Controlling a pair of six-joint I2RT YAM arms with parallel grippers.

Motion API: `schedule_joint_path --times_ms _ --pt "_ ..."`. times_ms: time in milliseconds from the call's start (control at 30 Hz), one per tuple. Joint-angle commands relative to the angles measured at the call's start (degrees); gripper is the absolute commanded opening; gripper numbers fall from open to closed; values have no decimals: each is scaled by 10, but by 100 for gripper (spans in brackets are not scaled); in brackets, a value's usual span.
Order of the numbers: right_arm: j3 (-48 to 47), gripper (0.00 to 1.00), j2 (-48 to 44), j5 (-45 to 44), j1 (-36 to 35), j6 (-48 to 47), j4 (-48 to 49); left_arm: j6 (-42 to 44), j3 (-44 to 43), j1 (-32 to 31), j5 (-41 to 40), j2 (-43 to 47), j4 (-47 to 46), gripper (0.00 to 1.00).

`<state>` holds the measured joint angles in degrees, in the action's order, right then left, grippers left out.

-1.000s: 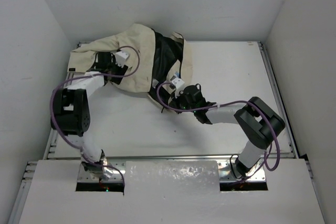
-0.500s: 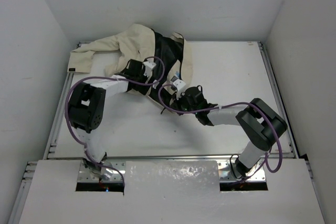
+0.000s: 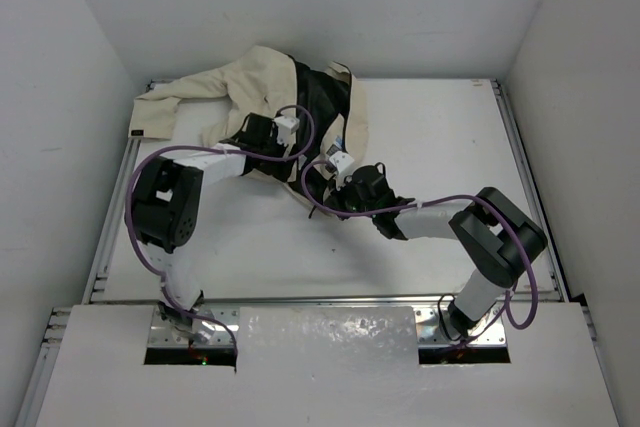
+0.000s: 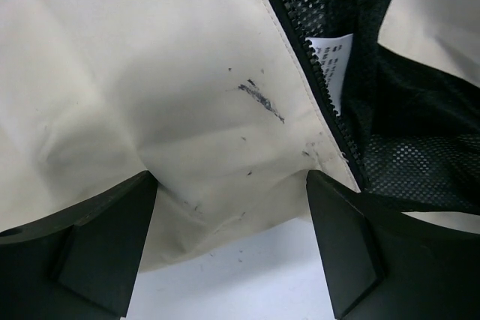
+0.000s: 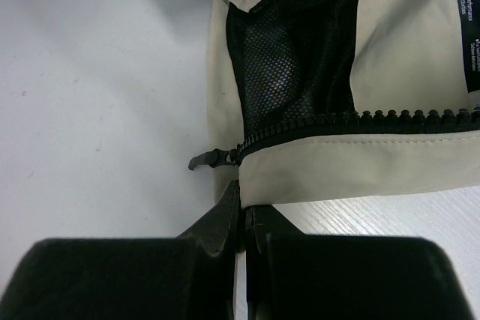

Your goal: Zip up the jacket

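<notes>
Since a second earlier, the left hand point(image 4: 232, 256) had swung from the sleeve to the middle of the one jacket point(image 3: 262, 79) at the worktop's point(image 3: 450, 147) upper left, fingers now apart, while the right hand point(image 5: 241, 211) stayed closed by its hem.

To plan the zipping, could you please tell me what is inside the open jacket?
Inside the jacket, black mesh lining and a white label show beside the zipper teeth; the lining's rest is covered by folded cream fabric.
</notes>
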<state>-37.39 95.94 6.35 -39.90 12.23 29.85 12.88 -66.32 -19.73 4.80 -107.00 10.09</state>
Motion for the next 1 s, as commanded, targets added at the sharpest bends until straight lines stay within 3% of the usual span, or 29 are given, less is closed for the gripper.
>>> schedule_joint_path --times_ms 0,300,767,833,867,967 --pt "-4 0 -4 2 -2 -6 18 -24 -8 -7 39 24 -8 79" --pt "-3 0 1 0 -2 -10 15 -29 -9 -41 12 44 -8 81" --pt "1 0 5 0 -2 -7 19 -30 -24 -67 -89 -20 -39 82" --pt "2 0 6 1 -3 -5 21 -36 -30 -67 -106 -48 -43 68" --pt "3 0 6 1 -2 -5 21 -39 -28 -67 -111 -54 -45 45" --pt "5 0 4 0 -2 -6 20 -41 -15 -67 -117 -46 -58 8"
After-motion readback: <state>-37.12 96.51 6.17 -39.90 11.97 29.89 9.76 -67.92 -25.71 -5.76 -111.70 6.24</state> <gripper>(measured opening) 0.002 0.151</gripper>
